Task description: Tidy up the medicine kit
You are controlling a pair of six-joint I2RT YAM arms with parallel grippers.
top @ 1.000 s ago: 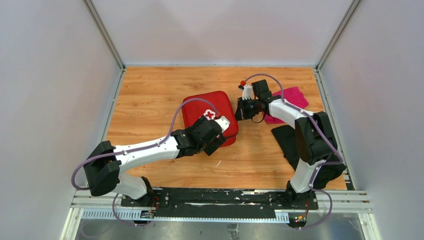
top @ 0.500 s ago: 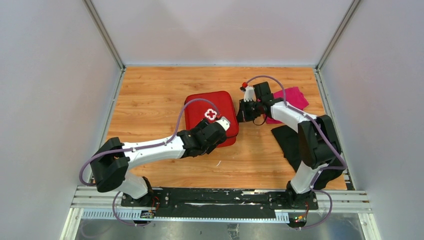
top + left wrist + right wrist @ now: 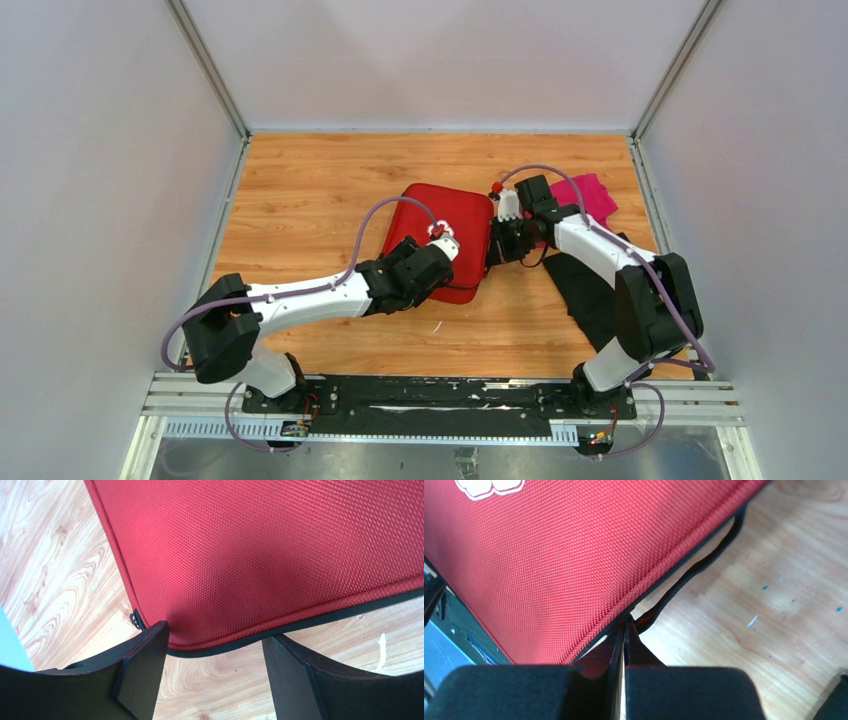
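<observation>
While the medicine kit [image 3: 440, 212] lies closed, its rim sits just ahead of the left gripper [image 3: 215, 636], whose jaws stand apart astride one corner. The right gripper [image 3: 624, 625] is pinched together against the kit's seam, beside a black cord [image 3: 696, 569]; whether it holds anything I cannot tell. Opening looks barely begun, so I judge the sorting is all left.

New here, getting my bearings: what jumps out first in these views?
A red medicine kit lies centred on the table. The left gripper stands open over its near corner; the right gripper is shut at its right edge, by a black cord.
</observation>
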